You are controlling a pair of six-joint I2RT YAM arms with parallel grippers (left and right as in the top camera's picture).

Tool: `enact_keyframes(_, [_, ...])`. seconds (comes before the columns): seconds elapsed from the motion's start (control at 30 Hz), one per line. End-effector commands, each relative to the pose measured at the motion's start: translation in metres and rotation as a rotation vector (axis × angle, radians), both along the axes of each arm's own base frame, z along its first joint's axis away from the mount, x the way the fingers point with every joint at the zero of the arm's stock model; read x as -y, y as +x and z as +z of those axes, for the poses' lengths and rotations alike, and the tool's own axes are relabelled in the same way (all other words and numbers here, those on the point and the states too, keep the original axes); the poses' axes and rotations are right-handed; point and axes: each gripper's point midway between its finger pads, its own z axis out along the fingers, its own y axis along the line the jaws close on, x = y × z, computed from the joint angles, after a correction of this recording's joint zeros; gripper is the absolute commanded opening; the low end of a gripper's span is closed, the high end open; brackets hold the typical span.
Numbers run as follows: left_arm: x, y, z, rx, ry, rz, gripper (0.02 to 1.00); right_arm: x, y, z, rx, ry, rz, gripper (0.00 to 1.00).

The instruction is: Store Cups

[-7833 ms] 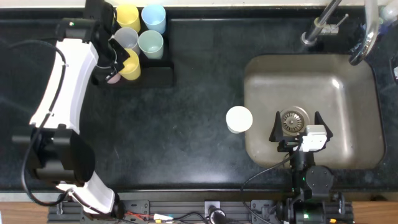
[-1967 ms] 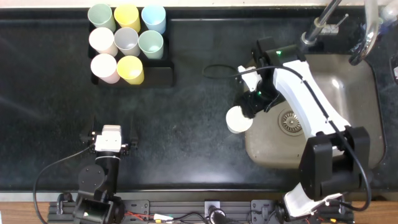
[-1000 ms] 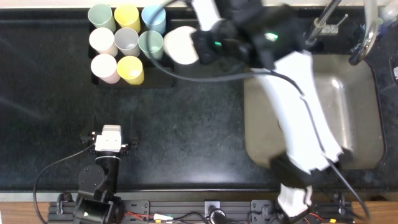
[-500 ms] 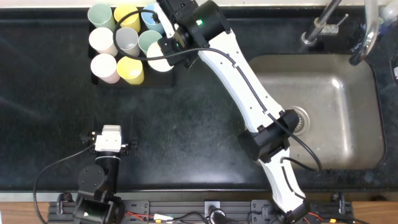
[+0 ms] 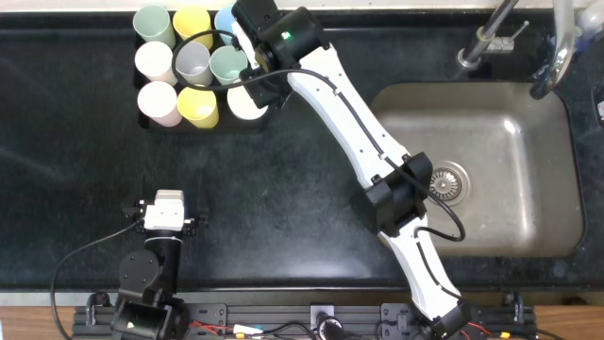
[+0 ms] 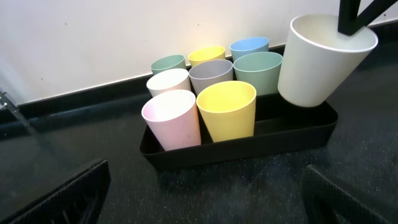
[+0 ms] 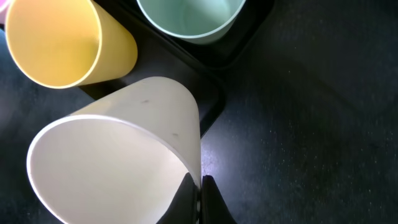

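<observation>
A: Start wide: the black counter (image 5: 283, 217) carries the tray (image 5: 247, 124) at its far left end, well apart from the sink (image 5: 528, 198); the right arm reaches across the middle to it.

B: And the tray is nearly full; eight cups stand upright in it, and one corner slot is free, next to a yellow cup (image 6: 227, 112) and a green cup (image 6: 258, 71).

A: The white cup (image 6: 320, 59) hangs over that corner, tilted, its top leaning away from the others and its base low by the tray's wall; the right gripper (image 7: 200, 186) is clamped on its rim.

B: The left gripper (image 5: 171, 200)?

A: Down by its own base, well apart from the tray; fingers spread wide, nothing between them.

B: So the step is seating the cup — how to do it well?

A: My judgement: level it first, so the base meets the tray floor flat; then lower it straight, clear of the yellow and green rims; a pinch on a thin rim may let the cup swing, so go slowly; let go only once it stands on its own.
</observation>
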Motion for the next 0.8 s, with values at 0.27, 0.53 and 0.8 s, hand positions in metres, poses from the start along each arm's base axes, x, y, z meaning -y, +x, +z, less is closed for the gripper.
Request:
enact_keyframes(0.27, [-0.003,0.0,0.001,0.007,0.018,0.014,1.0,-0.011,0.007,-0.016,0.026,-0.013,0.075,0.045])
enact_keyframes(0.53, [-0.003,0.0,0.001,0.007,0.018,0.014,1.0,-0.012,0.009,-0.022,0.026,-0.017,0.09,0.045])
enact_keyframes(0.8, [-0.003,0.0,0.001,0.007,0.018,0.014,1.0,-0.014,0.009,-0.037,0.007,-0.029,0.099,0.042])
